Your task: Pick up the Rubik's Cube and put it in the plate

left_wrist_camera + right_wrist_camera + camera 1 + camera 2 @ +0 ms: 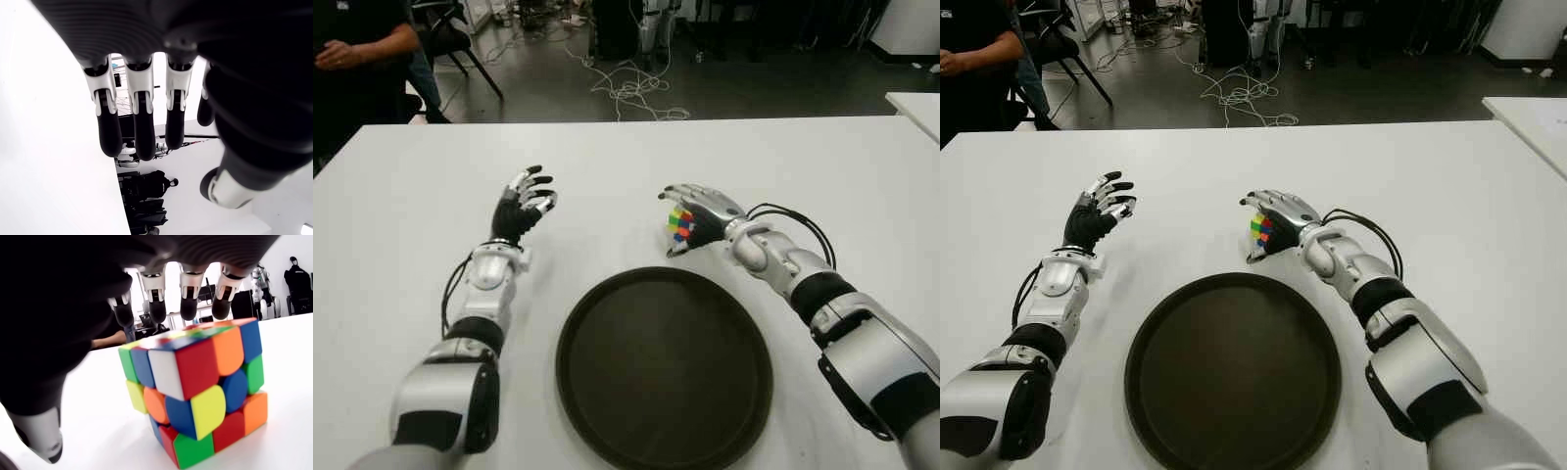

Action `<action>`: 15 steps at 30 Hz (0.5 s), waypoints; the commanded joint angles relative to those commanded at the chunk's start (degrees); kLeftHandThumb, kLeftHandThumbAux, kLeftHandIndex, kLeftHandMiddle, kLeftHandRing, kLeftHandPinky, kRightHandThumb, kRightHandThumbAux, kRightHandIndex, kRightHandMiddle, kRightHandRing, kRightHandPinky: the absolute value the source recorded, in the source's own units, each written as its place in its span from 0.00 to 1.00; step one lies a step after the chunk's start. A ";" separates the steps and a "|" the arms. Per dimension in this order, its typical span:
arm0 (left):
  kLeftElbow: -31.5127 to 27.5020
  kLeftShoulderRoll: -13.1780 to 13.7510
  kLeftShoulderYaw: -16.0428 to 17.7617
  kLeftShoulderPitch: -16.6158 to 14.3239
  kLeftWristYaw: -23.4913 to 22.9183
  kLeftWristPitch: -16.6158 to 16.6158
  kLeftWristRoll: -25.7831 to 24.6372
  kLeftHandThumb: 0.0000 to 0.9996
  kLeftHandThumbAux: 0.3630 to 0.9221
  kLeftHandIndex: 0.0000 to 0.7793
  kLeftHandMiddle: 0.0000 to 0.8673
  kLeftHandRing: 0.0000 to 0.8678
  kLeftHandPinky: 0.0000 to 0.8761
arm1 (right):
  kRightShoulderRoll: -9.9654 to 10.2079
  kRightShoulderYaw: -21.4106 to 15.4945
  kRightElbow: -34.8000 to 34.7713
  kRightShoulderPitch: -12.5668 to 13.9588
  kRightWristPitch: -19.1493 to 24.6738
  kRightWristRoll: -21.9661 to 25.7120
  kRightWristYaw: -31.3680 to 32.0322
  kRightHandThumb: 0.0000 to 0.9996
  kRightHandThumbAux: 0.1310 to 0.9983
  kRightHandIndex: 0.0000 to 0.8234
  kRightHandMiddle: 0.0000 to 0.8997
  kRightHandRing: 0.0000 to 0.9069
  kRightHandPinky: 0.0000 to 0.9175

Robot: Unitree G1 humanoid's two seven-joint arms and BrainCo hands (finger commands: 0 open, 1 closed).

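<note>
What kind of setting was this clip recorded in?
Likely a robotics lab or workshop: a plain white table, loose white cables on the dark floor, and a seated person watching at its far corner.

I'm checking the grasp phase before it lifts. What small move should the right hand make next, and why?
Probably close the fingers. The right hand arches over the Rubik's Cube, which sits on the white table; its fingertips hang above the far top edge, not clamped. The plate lies empty nearby. The left hand shows open, left of the plate.
</note>
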 joint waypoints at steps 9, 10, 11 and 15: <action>0.11 0.15 -0.04 -0.03 0.01 -0.04 0.08 0.12 0.76 0.24 0.31 0.33 0.40 | -0.17 -0.04 1.67 -0.54 1.00 -0.11 -0.17 0.00 0.64 0.00 0.00 0.00 0.00; 0.11 0.16 -0.05 -0.03 0.00 -0.04 0.10 0.12 0.76 0.24 0.31 0.33 0.40 | -0.12 -0.06 1.75 -0.57 1.09 -0.09 -0.16 0.00 0.64 0.00 0.00 0.00 0.00; 0.12 0.16 -0.07 -0.03 -0.02 -0.02 0.11 0.13 0.75 0.24 0.31 0.33 0.40 | -0.11 -0.10 1.86 -0.57 1.14 -0.06 -0.26 0.00 0.64 0.00 0.00 0.00 0.00; 0.13 0.14 -0.09 -0.05 -0.04 0.03 0.13 0.11 0.73 0.24 0.31 0.33 0.39 | -0.11 -0.36 2.15 -0.49 1.21 0.19 -0.74 0.00 0.64 0.00 0.00 0.00 0.00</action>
